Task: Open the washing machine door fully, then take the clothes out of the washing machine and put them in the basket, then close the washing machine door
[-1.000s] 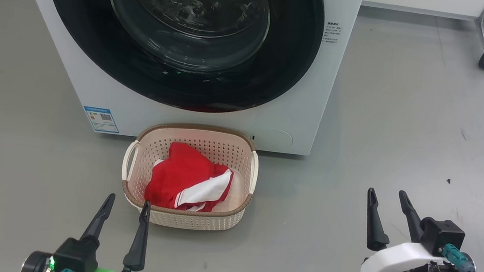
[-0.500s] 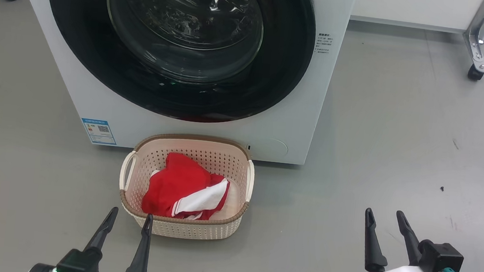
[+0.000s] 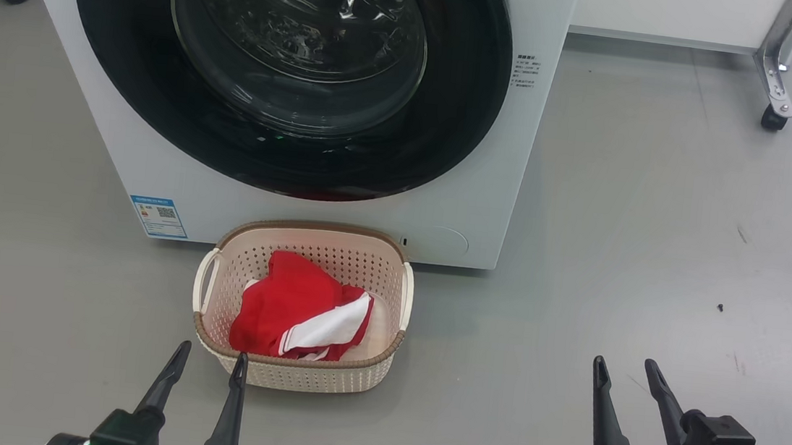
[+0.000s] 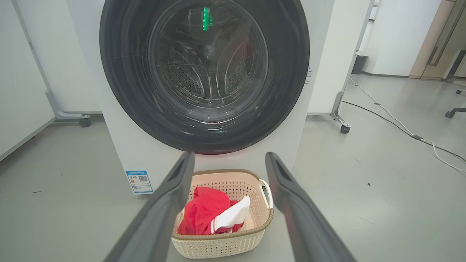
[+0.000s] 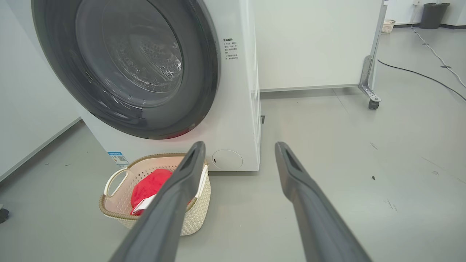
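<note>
clothes (image 3: 297,307): soft, light heap in the basket (image 3: 308,228); pinch a raised fold | washing machine door (image 3: 450,111): looks shut; glossy rim likely slippery | left gripper (image 3: 213,350), right gripper (image 3: 624,361): both spread, empty

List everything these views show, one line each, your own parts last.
washing machine: one, white, standing on the floor ahead
washing machine door: one, black rim with clear glass, shut on the machine's front
sticker: one, blue, lower left of the machine's front
basket: one, cream with a brown rim, on the floor before the machine
clothes: one garment, red with white stripes, inside the basket
wheeled frame: one, grey metal, to the machine's right
floor cables: at least two, dark and white, right of the machine
floor: grey
left gripper: dark, jaws apart, just short of the basket
right gripper: dark, jaws apart, over bare floor
</note>
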You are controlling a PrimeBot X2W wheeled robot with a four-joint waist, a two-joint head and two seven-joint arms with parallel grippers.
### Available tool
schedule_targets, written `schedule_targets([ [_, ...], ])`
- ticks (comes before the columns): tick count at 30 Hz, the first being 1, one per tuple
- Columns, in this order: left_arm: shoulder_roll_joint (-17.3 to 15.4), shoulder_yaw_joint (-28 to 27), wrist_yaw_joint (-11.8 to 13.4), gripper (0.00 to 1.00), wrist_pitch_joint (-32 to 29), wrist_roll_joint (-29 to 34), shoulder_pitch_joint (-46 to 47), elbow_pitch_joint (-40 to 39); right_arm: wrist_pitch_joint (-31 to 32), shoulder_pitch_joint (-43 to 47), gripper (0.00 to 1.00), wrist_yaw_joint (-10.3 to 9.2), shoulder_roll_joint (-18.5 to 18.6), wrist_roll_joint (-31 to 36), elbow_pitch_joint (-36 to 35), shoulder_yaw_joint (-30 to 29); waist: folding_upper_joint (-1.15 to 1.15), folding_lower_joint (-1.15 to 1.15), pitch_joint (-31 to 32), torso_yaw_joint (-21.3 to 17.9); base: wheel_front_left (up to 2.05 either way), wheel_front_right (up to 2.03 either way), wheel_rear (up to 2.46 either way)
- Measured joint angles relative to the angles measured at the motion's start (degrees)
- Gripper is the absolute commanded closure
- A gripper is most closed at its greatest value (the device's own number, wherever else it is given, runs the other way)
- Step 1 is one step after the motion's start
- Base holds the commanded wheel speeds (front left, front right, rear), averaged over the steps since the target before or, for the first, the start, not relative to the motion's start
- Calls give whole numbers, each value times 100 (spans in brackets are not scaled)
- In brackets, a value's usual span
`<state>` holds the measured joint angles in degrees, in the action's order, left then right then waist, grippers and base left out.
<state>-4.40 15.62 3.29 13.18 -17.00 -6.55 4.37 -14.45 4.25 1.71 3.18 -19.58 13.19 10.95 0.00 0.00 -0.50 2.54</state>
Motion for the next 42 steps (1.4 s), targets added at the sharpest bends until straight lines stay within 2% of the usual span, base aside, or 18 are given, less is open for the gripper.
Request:
schedule_targets([
  [31,-19,19,1,0,-85,-5,-24,-153,1,247,0,-132,-36,0,-335,47,0,0,-15,6,0,0,0],
  [32,-22,19,2,100,-85,-4,-24,-154,0,250,100,-132,-36,0,-342,47,0,0,-16,9,0,0,0],
  [39,22,78,-7,100,-100,-25,-106,121,2,379,100,-129,-88,-63,-79,63,0,0,-17,6,0,0,0],
  [42,24,79,-18,100,-100,-221,-142,98,2,380,100,-125,-88,-207,-97,63,0,0,-15,-4,0,0,0],
])
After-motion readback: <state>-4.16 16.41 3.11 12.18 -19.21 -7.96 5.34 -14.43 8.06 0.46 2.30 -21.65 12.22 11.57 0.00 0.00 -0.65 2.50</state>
